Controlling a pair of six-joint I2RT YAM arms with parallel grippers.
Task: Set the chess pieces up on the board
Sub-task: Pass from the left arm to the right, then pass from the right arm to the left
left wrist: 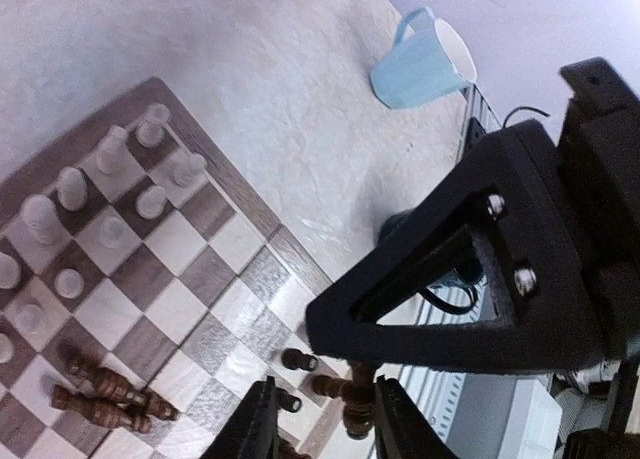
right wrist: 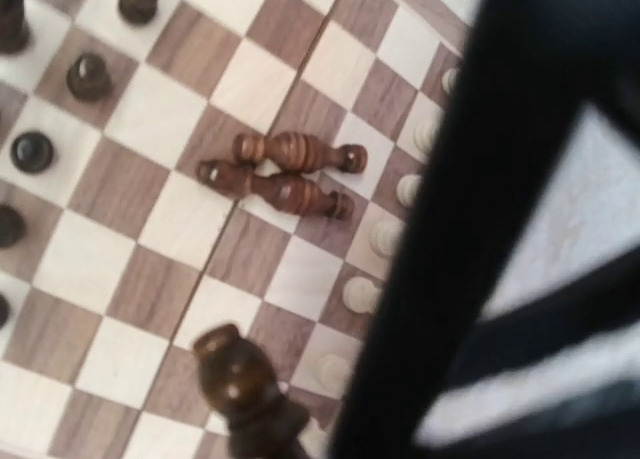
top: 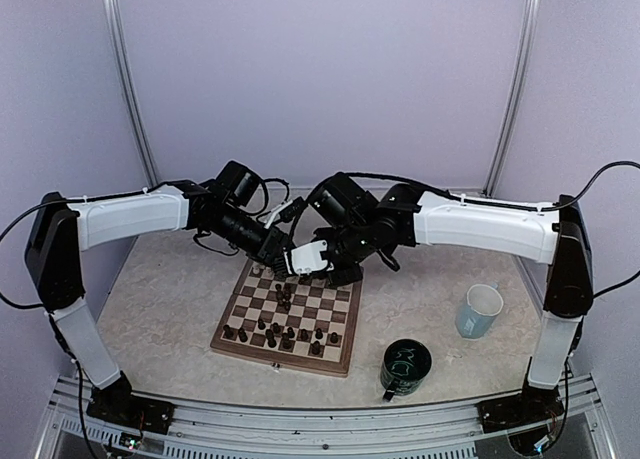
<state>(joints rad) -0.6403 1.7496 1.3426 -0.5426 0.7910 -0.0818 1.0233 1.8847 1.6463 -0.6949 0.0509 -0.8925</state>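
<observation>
The board (top: pixel 240 297) lies at the table's middle. Cream pieces (left wrist: pixel 70 189) stand on its far rows and dark pieces (top: pixel 300 335) on its near rows. Two dark pieces (right wrist: pixel 280 174) lie on their sides mid-board; they also show in the left wrist view (left wrist: pixel 110 394). My right gripper (top: pixel 335 264) hovers over the far edge, shut on a dark piece (right wrist: pixel 235 379). My left gripper (left wrist: pixel 330 424) is open. That dark piece (left wrist: pixel 358 399) hangs between its fingers (left wrist: pixel 255 424), close to the right-hand one.
A light blue mug (top: pixel 480 310) stands right of the board and also shows in the left wrist view (left wrist: pixel 420 59). A dark green mug (top: pixel 405 367) stands near the board's front right corner. Both arms meet above the board's far side.
</observation>
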